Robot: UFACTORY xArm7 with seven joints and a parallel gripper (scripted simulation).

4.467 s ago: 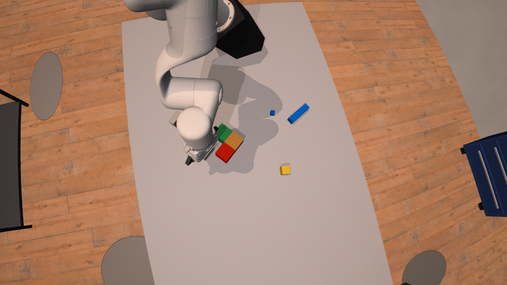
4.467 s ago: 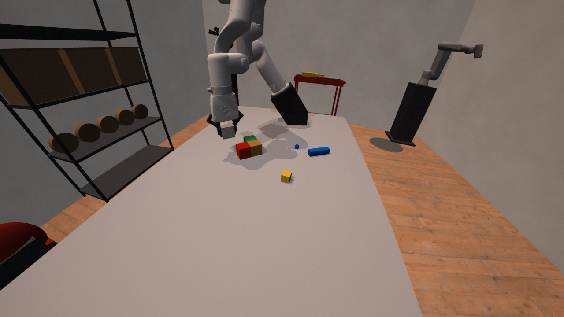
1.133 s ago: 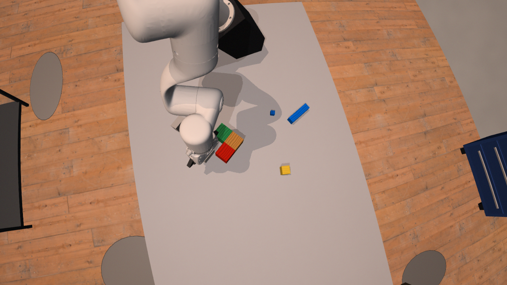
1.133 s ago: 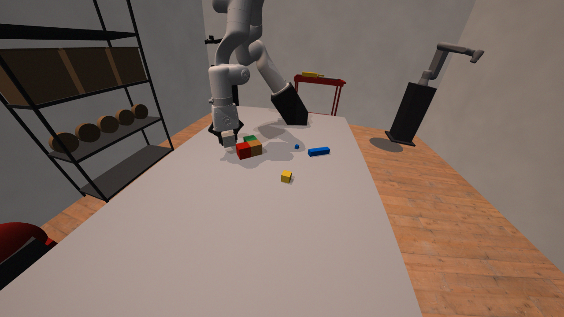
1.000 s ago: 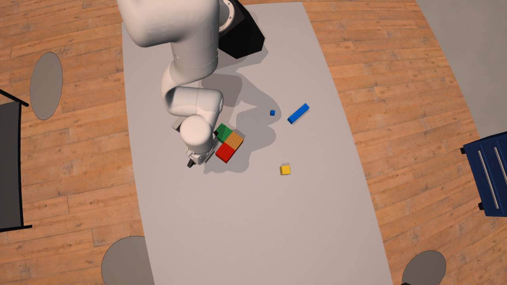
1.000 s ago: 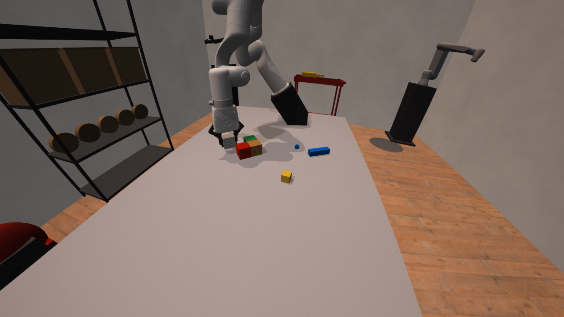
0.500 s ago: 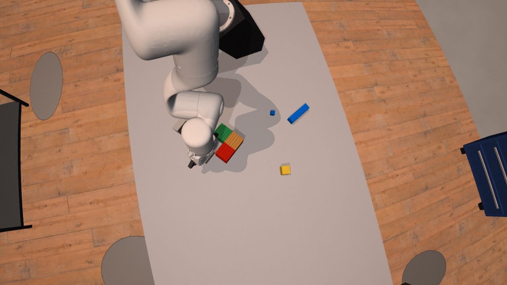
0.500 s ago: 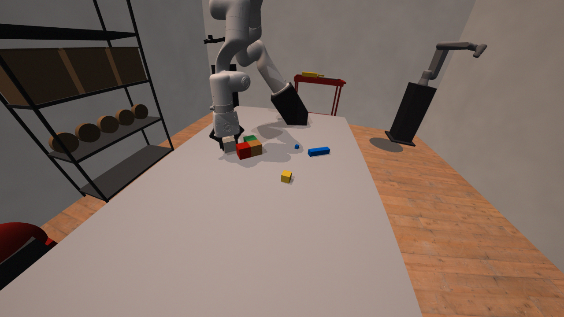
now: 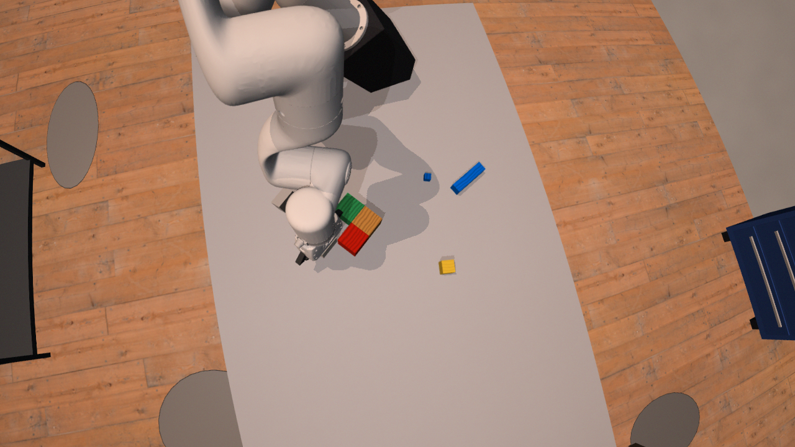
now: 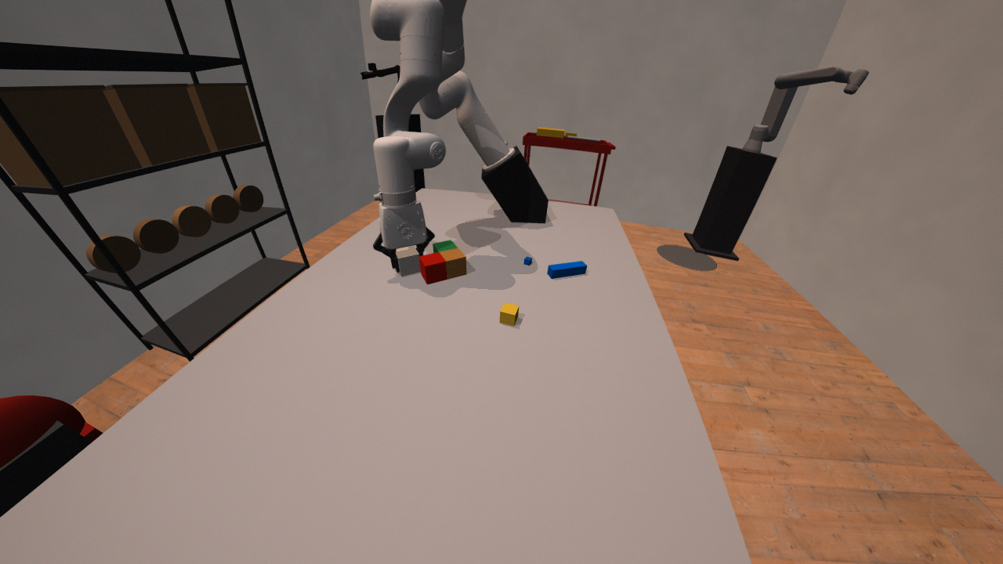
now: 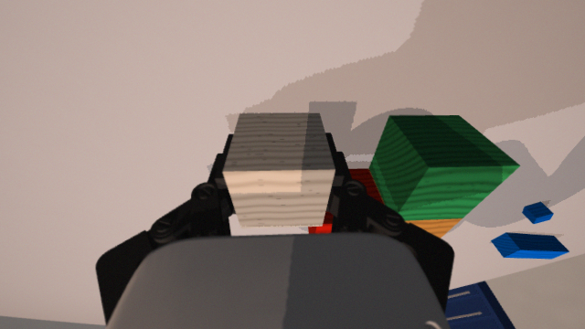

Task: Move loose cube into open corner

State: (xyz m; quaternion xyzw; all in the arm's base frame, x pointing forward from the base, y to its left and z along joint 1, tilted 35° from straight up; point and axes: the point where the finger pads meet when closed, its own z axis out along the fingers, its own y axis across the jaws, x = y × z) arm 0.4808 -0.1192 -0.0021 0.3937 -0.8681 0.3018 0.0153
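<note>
Gripping the pale wood cube, the tool is clamped on its two side faces, one finger on each. Cube sits low over the desk, just beside the red cube and green cube; can't tell if it touches either. Orange cube is past those two, flush with both. Further out: small blue cube, blue bar, yellow cube, all well apart.

even bright light — sharp arm shadow on table — edges fisheye-bent.
</note>
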